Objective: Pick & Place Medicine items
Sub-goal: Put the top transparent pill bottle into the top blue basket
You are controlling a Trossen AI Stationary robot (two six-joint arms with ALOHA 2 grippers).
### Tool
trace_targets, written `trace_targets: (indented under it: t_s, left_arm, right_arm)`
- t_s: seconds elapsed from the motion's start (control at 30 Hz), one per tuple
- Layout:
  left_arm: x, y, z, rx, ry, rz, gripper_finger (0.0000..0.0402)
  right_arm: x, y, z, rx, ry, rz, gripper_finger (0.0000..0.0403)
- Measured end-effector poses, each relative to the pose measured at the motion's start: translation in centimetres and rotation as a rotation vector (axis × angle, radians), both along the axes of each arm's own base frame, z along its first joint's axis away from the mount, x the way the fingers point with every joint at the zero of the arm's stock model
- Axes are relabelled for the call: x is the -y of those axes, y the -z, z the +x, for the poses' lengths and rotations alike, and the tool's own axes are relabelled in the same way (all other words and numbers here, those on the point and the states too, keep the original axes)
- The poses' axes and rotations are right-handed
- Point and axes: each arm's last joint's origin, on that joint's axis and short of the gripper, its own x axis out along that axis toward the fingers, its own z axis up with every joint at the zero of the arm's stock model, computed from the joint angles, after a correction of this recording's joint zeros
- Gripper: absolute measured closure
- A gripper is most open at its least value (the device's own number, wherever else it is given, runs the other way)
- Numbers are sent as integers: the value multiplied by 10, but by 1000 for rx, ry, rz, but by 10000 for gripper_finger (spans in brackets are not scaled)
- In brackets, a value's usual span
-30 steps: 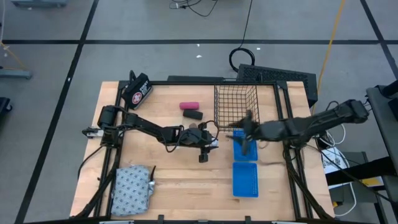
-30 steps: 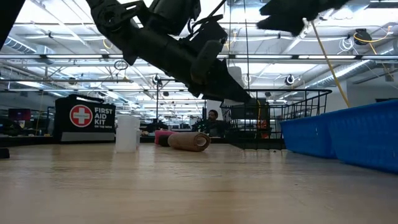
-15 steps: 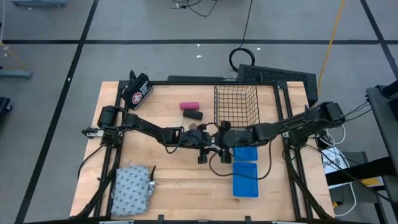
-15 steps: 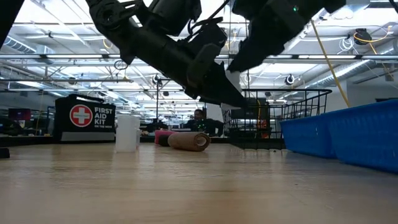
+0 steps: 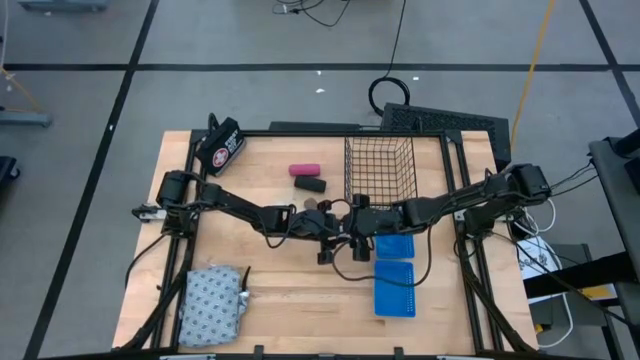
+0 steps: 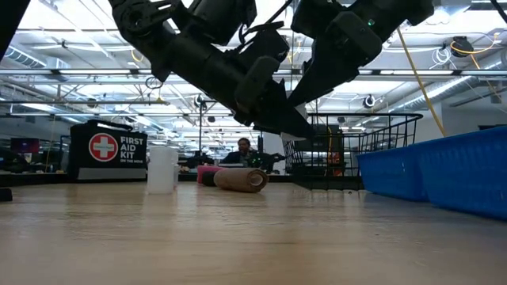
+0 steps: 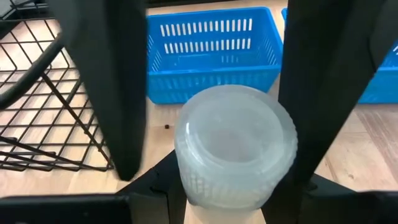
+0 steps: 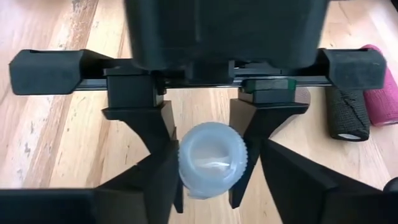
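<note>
Over the table's middle my left gripper (image 5: pixel 338 228) is shut on a small white round bottle (image 7: pixel 233 146), which also shows in the right wrist view (image 8: pixel 211 160). My right gripper (image 5: pixel 352 218) faces it from the table's right, open, with one finger (image 7: pixel 112 93) on each side of that bottle. Another white bottle (image 6: pixel 162 168) stands on the table. A brown piece (image 6: pixel 242 180) lies beside it. The pink piece (image 5: pixel 304 169) and black piece (image 5: pixel 310 184) lie farther back. The patterned pouch (image 5: pixel 213 305) lies flat at the near left corner. My left gripper pinches the white bottle between its two fingers (image 8: pixel 165 134), on opposite sides of its round wall (image 8: pixel 186 163). The fingers come slanting down from the table's left. The bottle is lifted clear of the table. My right gripper: I cannot tell whether its open fingers touch the bottle.
A black wire basket (image 5: pixel 380 165) stands at the far right of the middle. Two blue trays (image 5: pixel 395 288) lie nearer, just right of the grippers. The black first-aid case (image 5: pixel 222 145) sits at the far left corner. A person shows in the room behind (image 6: pixel 242 150).
My right gripper has swung from over the blue tray toward the table's left and come down, until its open fingers stand around the bottle in my left gripper. The left arm and the bottle have kept still.
</note>
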Motion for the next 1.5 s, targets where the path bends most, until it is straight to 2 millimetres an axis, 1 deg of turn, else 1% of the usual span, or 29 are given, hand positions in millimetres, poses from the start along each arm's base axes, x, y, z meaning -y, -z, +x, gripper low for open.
trace_targets:
  t_s: [0.17, 0.2, 0.3, 0.4, 0.53, 0.7, 0.73, 0.83, 0.9, 0.97, 1.0, 1.03, 1.13, 1.2, 1.27, 1.4, 1.5]
  left_arm:
    - [0, 0, 0, 0, 0, 5, 245]
    - [0, 0, 0, 0, -1, 6, 245]
    - [0, 0, 0, 0, -2, 6, 244]
    - [1, -2, 1, 17, -16, -34, 243]
    - [1, -14, 0, 71, -31, -92, 225]
    - [0, -31, -4, 104, -45, -140, 176]
    - [0, -33, -6, 97, -42, -138, 165]
    - [0, -49, -12, 102, -11, -114, 133]
    - [-2, -56, -17, 101, -19, -109, 116]
    - [-7, -66, -23, 104, -53, -108, 105]
    - [-9, -65, -25, 95, -66, -103, 100]
    - [-12, -68, -24, 123, -72, -102, 97]
    - [-19, -61, -30, 111, -97, -105, 95]
    - [-24, -58, -29, 144, -113, -118, 97]
    - [-30, -52, -33, 141, -136, -133, 102]
    - [-38, -51, -33, 164, -170, -155, 112]
    - [-40, -52, -33, 166, -176, -157, 116]
  right_arm:
    - [0, 0, 0, -5, -24, -20, 276]
    - [0, 0, 0, -6, -35, -33, 282]
    - [-3, 0, -1, -7, -61, -59, 281]
    - [-3, -2, -2, -7, -61, -55, 281]
    - [-1, -12, -11, -10, -47, -49, 281]
    - [-5, -31, -33, -21, -40, -20, 281]
    - [-6, -37, -39, -16, -39, -8, 281]
    - [-10, -49, -58, -25, -24, 37, 281]
    - [-13, -52, -70, -30, -10, 74, 281]
    - [-14, -49, -83, -40, 5, 105, 281]
    - [-14, -47, -88, -38, 20, 123, 281]
    - [-13, -43, -94, -36, 42, 137, 281]
    - [-10, -25, -109, -61, 132, 150, 281]
    - [-7, -12, -118, -75, 183, 153, 281]
    - [-5, -1, -126, -88, 219, 156, 281]
    - [0, 18, -138, -114, 288, 139, 281]
    - [3, 31, -145, -123, 330, 128, 281]
